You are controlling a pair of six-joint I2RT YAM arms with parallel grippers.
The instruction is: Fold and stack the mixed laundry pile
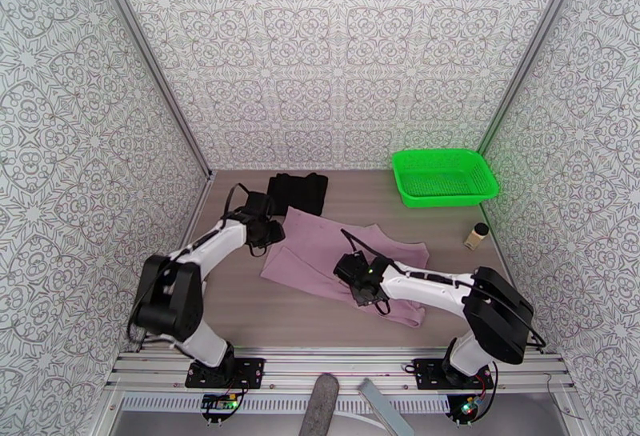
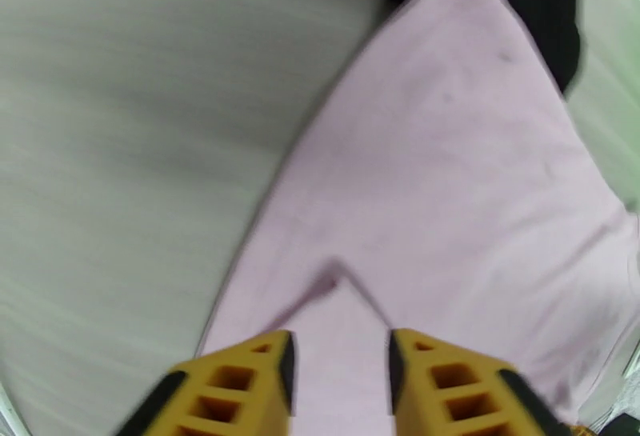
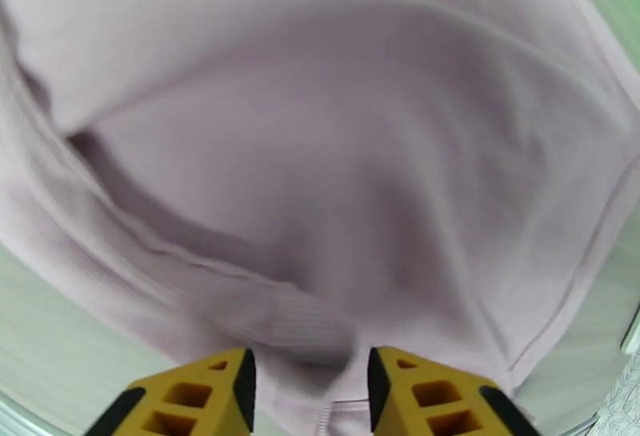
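**Workpiece position.** The mauve shirt lies spread across the middle of the table. It runs diagonally from the far left toward the near right edge. Its far-left corner touches the black garment, which sits as a compact rectangle against the far edge, left of centre. Judged from its shape, the black piece is already folded and parked there to keep the working area free.

**Left arm**. The left jaws hover over the shirt's far-left corner. The yellow fingers stand partly apart with cloth showing in the gap. A small raised ridge of fabric sits just ahead of them. No pinch is evident.

**Right arm**. The right jaws sit over the near-right part of the shirt. Its fingers are also partly apart and straddle a bunched seam without clamping it.

**Rationale.** Placing one arm at each end of the shirt probably allows both ends to be lifted together, so the fold lands square.

**Surroundings.** The green mesh basket occupies the far right corner. A small bottle stands near the right edge, well apart from the shirt.
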